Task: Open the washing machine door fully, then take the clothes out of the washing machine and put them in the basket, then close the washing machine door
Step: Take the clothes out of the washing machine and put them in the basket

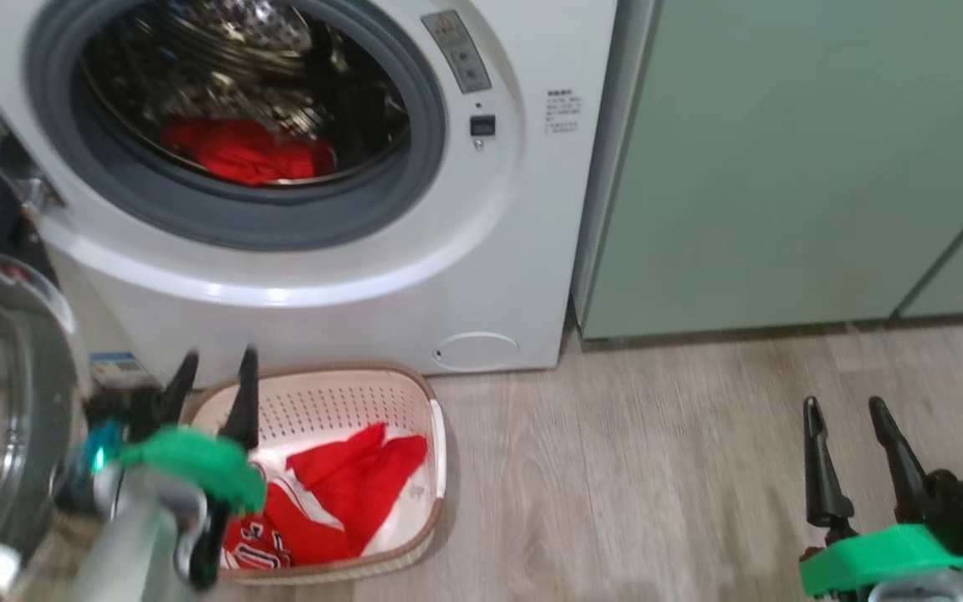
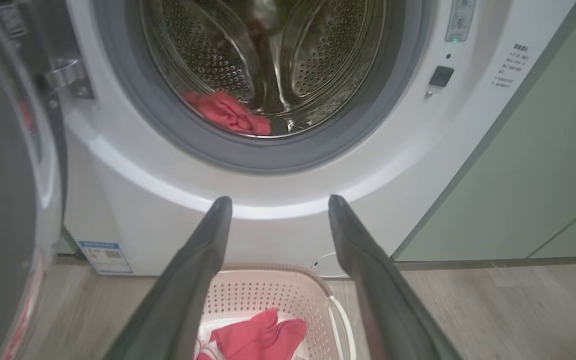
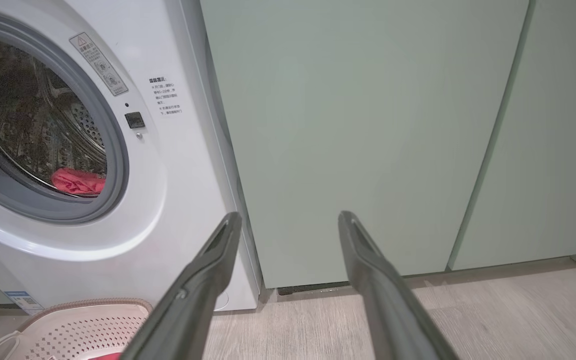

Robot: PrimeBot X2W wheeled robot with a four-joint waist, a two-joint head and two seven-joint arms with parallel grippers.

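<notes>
Pale green cabinets (image 1: 782, 167) with flat doors stand on a light wood-look floor (image 1: 657, 468), a dark gap under them.

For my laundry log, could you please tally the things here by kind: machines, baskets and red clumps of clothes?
Washing machine: 1
Basket: 1
Red clumps of clothes: 2, one in the machine, one in the basket
Total: 4

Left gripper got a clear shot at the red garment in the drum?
Probably yes: washing machine door swung aside, left gripper open, nothing between it and the red garment.
</notes>
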